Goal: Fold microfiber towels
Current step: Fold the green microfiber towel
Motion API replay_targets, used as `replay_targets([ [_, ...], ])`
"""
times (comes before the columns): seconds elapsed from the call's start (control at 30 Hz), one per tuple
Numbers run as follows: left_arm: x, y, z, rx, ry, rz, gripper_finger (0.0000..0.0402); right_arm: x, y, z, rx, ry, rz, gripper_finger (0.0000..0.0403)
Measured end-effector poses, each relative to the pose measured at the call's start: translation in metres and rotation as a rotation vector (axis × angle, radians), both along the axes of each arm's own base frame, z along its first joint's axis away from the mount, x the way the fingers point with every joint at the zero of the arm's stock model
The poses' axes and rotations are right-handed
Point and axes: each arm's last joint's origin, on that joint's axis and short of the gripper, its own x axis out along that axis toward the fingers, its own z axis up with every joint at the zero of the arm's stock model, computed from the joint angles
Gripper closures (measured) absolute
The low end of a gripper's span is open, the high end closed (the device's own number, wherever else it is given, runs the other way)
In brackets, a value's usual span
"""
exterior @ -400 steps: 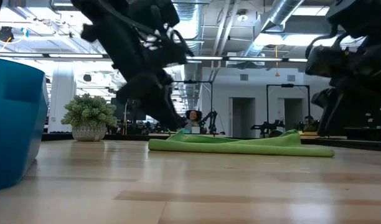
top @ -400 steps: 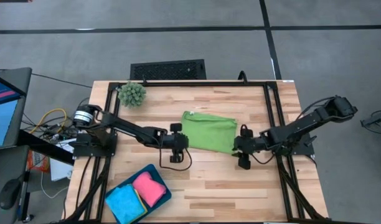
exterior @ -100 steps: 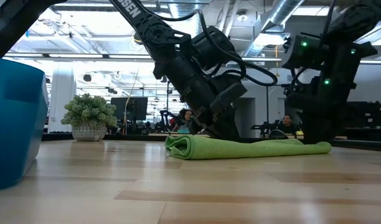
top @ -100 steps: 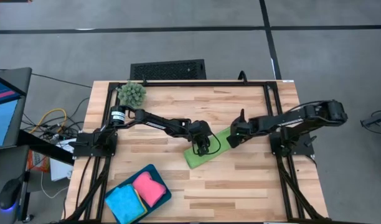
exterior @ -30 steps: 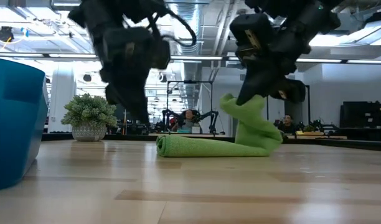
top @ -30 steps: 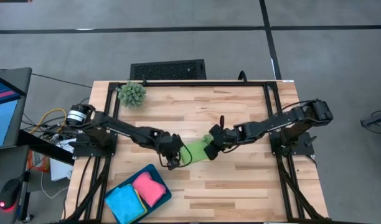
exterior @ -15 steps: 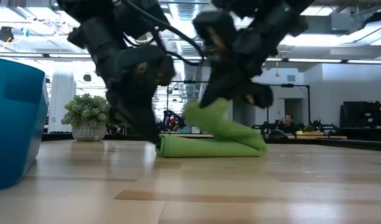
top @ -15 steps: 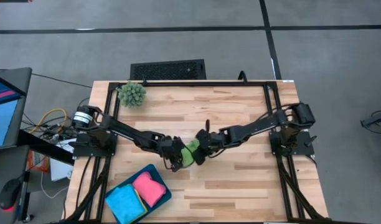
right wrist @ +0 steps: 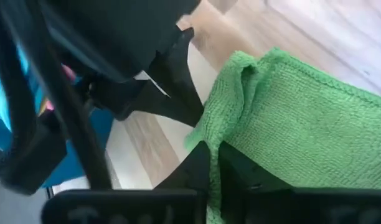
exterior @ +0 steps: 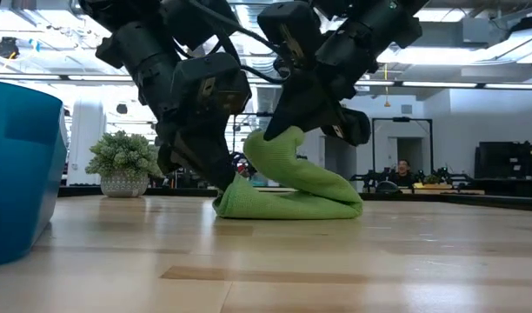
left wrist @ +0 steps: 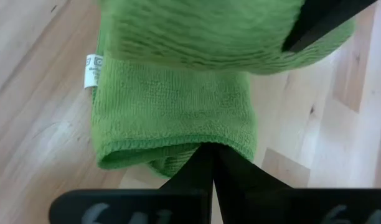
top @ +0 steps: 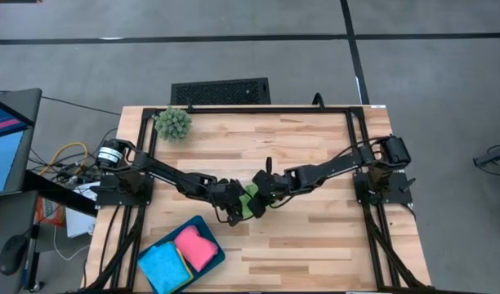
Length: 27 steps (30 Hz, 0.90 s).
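A green microfiber towel point(top: 250, 202), folded into a strip, lies at the table's middle. Its lower part rests flat on the wood point(exterior: 283, 207), while its right end is raised and bent back toward the left point(exterior: 275, 148). My right gripper point(exterior: 288, 130) is shut on that raised end. My left gripper point(exterior: 224, 184) is shut, and its tips stand at the towel's left end point(left wrist: 172, 106). The towel also shows at the right of the right wrist view point(right wrist: 302, 124). My left gripper has its shut fingertips point(left wrist: 212, 155) against the towel's left end, at the rounded folded edge point(left wrist: 178, 149), slanting down from the table's left. I cannot tell whether cloth is caught between them. That end lies on the table. My right gripper pinches the towel's raised end point(right wrist: 231, 134) between its two fingers, slanting down from the table's right. The cloth there is several layers thick. The end hangs in the air over the lower part, and the bend point(exterior: 344, 202) rests on the table.
A teal tray point(top: 207, 230) at the near left holds a blue towel point(top: 162, 265) and a pink towel point(top: 194, 247); its wall shows in the low view point(exterior: 18, 165). A spiky green plant point(top: 174, 122) stands at the far left. Bare wood lies right of the towel.
My right gripper has gone toward the table's left with the towel's right end, bringing it over the lower part until it hangs near the left end. The lower part has stayed flat. My left gripper has sunk a little at the towel's left end.
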Motion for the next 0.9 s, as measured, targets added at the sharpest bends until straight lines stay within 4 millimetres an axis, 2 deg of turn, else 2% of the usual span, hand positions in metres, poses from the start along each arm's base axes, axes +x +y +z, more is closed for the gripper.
replay_targets([
  [0.13,0.001,0.000,0.001,-0.003,-0.008,0.004,0.0401,0.001,-0.002,-0.007,0.001,0.024,-0.012,0.0333],
  [0.27,0.001,0.000,0.001,-0.007,-0.015,0.006,0.0401,0.005,-0.002,-0.008,0.015,-0.001,-0.005,0.0283],
  [0.5,0.000,-0.001,0.000,-0.044,0.007,-0.013,0.0401,0.009,-0.005,-0.001,0.045,-0.068,-0.022,0.0209],
  [0.67,-0.005,-0.004,0.011,-0.145,0.023,-0.061,0.0401,-0.003,-0.006,0.017,-0.016,-0.054,-0.042,0.0203],
  [0.83,-0.018,-0.001,0.038,-0.149,0.001,-0.056,0.0401,-0.028,0.006,0.028,-0.190,0.052,-0.095,0.0220],
  [0.9,-0.021,0.000,0.052,-0.133,-0.057,-0.024,0.0401,-0.033,0.012,0.028,-0.222,0.069,-0.096,0.0228],
])
